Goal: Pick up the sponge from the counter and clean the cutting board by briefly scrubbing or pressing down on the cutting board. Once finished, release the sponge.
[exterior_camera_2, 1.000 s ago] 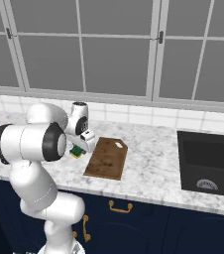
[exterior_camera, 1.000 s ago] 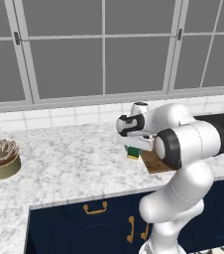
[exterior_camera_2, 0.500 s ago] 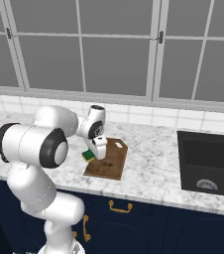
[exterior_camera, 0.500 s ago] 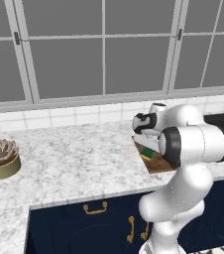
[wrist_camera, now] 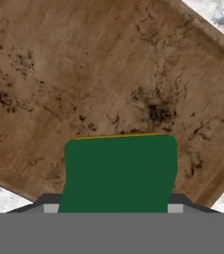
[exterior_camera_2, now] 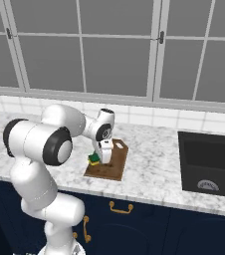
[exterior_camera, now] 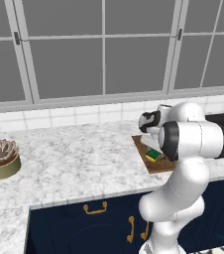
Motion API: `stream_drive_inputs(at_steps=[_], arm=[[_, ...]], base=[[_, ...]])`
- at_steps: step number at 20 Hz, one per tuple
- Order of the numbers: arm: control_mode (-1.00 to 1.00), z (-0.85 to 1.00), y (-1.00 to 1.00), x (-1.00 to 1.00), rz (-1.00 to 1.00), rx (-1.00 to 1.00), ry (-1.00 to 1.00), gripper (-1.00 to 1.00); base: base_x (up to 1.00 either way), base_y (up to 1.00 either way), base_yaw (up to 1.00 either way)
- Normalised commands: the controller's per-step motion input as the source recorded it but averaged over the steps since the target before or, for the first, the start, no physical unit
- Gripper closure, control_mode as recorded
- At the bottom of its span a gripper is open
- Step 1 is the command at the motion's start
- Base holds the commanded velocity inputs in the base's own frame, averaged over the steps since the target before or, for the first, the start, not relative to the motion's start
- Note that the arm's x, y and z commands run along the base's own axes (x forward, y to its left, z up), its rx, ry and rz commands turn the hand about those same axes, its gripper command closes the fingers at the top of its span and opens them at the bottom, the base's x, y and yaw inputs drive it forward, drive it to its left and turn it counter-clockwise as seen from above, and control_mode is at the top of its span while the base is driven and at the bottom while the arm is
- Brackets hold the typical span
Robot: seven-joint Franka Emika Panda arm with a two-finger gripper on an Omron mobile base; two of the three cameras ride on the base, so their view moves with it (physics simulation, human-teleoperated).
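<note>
Here the gripper [exterior_camera_2: 103,158] holds the sponge [wrist_camera: 119,173] pinched between its fingers just over the cutting board [wrist_camera: 109,79] (light, soft, springy, likely best squeezed across its sides), so pressing should compress it.

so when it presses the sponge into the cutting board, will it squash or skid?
The sponge, a two-layer block held in the gripper, probably squashes a little. Its yellow underside likely grips the stained wooden cutting board, so skidding seems unlikely. Small, so probably light.

A rendered home kitchen.
Marbled tabletop [exterior_camera: 74,163] over navy cabinets [exterior_camera_2: 194,231] with gold handles [exterior_camera: 94,208], black sink [exterior_camera_2: 209,164], tiled backsplash [exterior_camera: 59,116], big windows [exterior_camera: 104,47].
</note>
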Motion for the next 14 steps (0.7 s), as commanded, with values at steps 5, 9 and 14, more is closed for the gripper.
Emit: stream_drive_inputs(at_steps=[5, 9, 14], arm=[[-1.00, -0.37, 0.00, -0.44, -0.08, 0.00, -0.01, 1.00], [-1.00, -0.40, 0.00, -0.25, -0.10, 0.00, 0.00, 1.00], [-1.00, -0.59, 0.00, 0.00, -0.13, 0.00, 0.00, 1.00]], base=[[0.00, 0.00, 0.00], [0.00, 0.00, 0.00], [0.00, 0.00, 0.00]])
